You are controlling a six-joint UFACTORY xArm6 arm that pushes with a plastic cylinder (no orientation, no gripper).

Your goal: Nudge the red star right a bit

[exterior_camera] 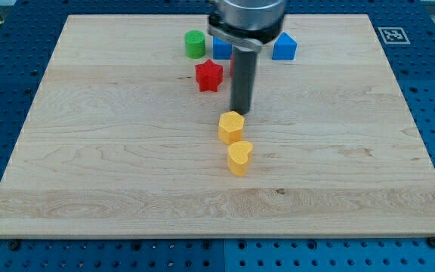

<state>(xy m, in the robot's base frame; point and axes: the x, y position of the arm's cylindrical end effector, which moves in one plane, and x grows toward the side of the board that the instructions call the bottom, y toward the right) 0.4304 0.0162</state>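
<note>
My tip (pixel 242 112) on the table (pixel 89 151), right of and below the red star (pixel 209 75), just above the yellow hexagon (pixel 231 126), no pincer in view

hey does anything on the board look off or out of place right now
Nothing stands out. The red star, green cylinder, two blue blocks and the yellow hexagon and yellow heart all sit flat on the wooden board. My tip rests right of the star, just above the hexagon.
</note>
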